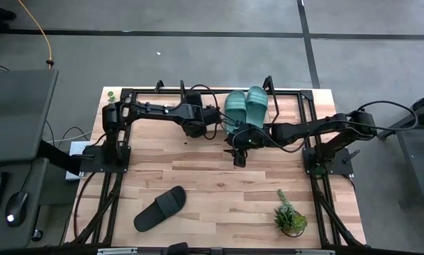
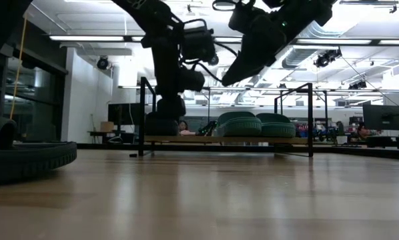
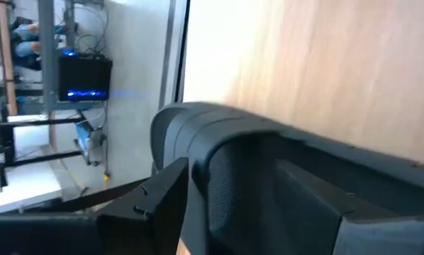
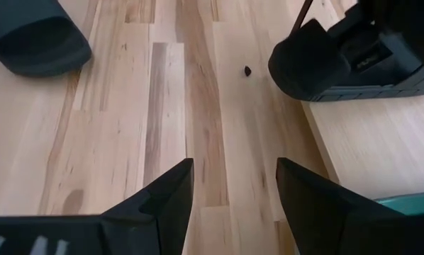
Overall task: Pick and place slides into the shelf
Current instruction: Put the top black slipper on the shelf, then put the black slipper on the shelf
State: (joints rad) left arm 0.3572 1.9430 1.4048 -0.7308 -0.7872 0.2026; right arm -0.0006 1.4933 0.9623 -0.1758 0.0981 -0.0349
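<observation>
Left pincer (image 1: pixel 213 124) opens around a black slide (image 3: pixel 283 177) at the left part of the shelf (image 1: pixel 290 106), the sandal's strap filling the left wrist view against the pale board. Right pincer (image 1: pixel 238 157) hangs over the worktop (image 1: pixel 219 198) just in front of the shelf, its fingers (image 4: pixel 169 191) spread apart with nothing between them. Two teal slides (image 1: pixel 246 106) lie side by side on the shelf board, touching each other, just beside the left pincer. Another black slide (image 1: pixel 160 208) rests on the worktop near the front left, well apart from the shelf. Near the front right stands a small potted plant (image 1: pixel 290 216).
</observation>
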